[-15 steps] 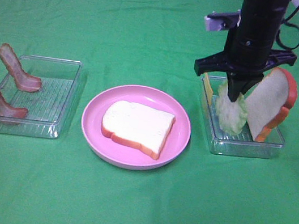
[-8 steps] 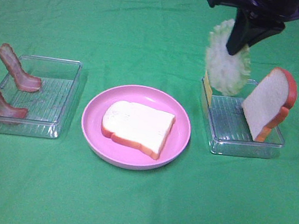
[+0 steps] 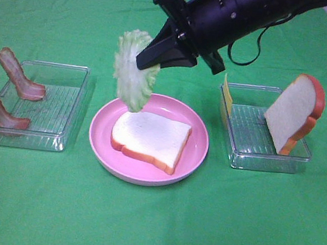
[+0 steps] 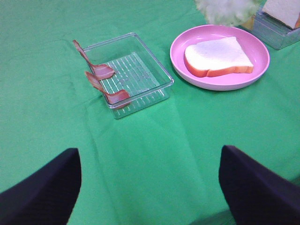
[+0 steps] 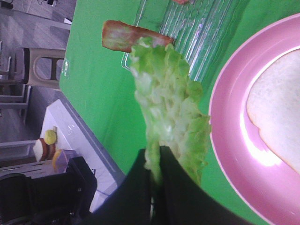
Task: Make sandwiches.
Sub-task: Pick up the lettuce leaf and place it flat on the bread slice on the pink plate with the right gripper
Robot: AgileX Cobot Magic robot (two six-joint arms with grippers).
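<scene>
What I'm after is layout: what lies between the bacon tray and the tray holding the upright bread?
The exterior high view shows the pink plate with a flat bread slice between them; the right gripper hangs lettuce near its rear-left rim.

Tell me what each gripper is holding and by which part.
Right gripper pinches the lettuce leaf at its edge, the rest hanging free. Left gripper is open, holding nothing.

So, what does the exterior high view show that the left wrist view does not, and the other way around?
Only exterior high: the right gripper, shut on the lettuce, and the cheese in the right tray. Only left wrist: nothing. Both: the lettuce, the plate with a bread slice, and the left tray with two bacon strips.
</scene>
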